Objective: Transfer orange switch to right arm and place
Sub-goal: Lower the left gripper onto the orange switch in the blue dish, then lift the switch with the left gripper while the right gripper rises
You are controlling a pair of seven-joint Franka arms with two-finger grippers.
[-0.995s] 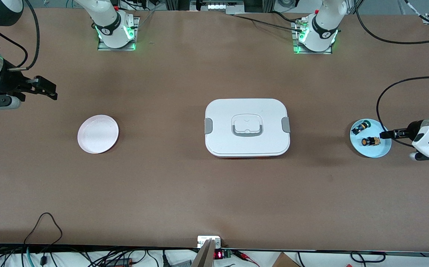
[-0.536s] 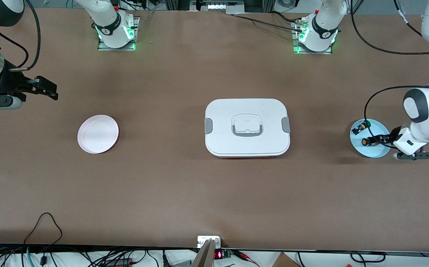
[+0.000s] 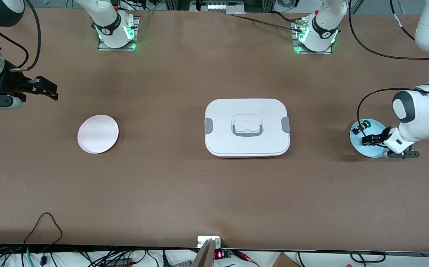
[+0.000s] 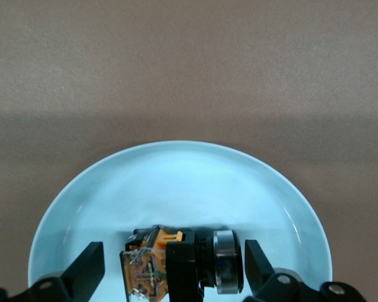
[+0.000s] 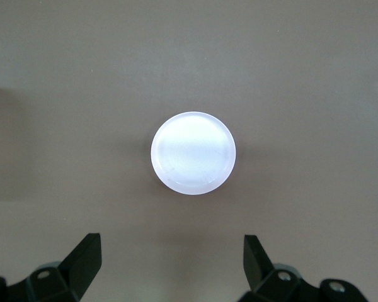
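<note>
The orange switch (image 4: 183,270) lies on its side on the light-blue plate (image 4: 176,182), black body, orange back part and silver ring showing. My left gripper (image 4: 173,264) is open and down at the plate, one finger on each side of the switch with a gap at both. In the front view the left gripper (image 3: 369,140) covers the switch on the blue plate (image 3: 370,151). My right gripper (image 3: 49,91) is open and empty, waiting above the table at the right arm's end, with the pale pink plate (image 5: 193,153) in its wrist view.
A green-capped switch (image 3: 359,128) lies on the same blue plate, farther from the front camera. A white lidded box (image 3: 247,127) sits mid-table. The pale pink plate (image 3: 98,134) lies toward the right arm's end. Cables hang at the table's front edge.
My left arm has swung in and lowered its gripper from beside the blue plate to over the orange switch, fingers now either side of it. The right arm has not moved.
</note>
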